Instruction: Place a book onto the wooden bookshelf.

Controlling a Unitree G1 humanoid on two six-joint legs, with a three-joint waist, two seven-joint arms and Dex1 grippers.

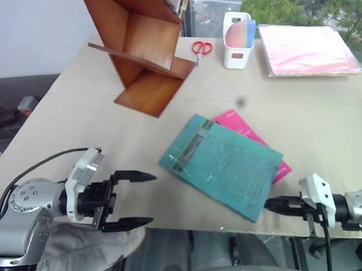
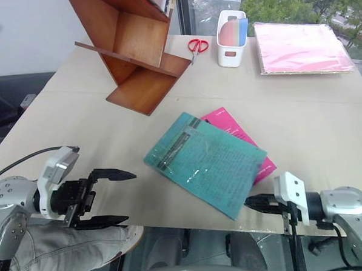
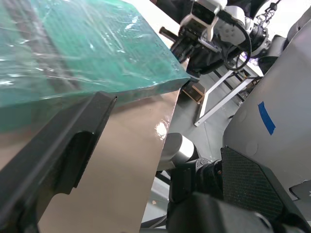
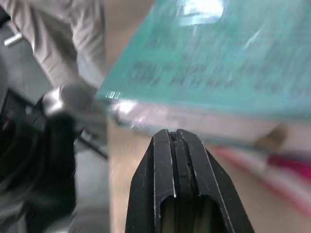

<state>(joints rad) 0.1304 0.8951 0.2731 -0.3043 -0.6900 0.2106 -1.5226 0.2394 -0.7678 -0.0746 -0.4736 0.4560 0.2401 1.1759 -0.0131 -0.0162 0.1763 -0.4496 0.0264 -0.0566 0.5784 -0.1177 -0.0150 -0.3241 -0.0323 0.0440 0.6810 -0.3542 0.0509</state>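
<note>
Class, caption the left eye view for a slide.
Open left gripper and shut right gripper flank the teal book.

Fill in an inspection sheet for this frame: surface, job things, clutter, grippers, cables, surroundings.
Surface: beige table, no spills seen.
Job's things: teal book flat near the front edge, lying on a pink book; wooden bookshelf tilted at the back left.
Clutter: red scissors, white pen holder, pink folder.
Grippers: left gripper open, empty, left of the book; right gripper shut, empty, at the book's near corner.
Cables: black cable at the left arm.
Surroundings: window with trees behind.
</note>
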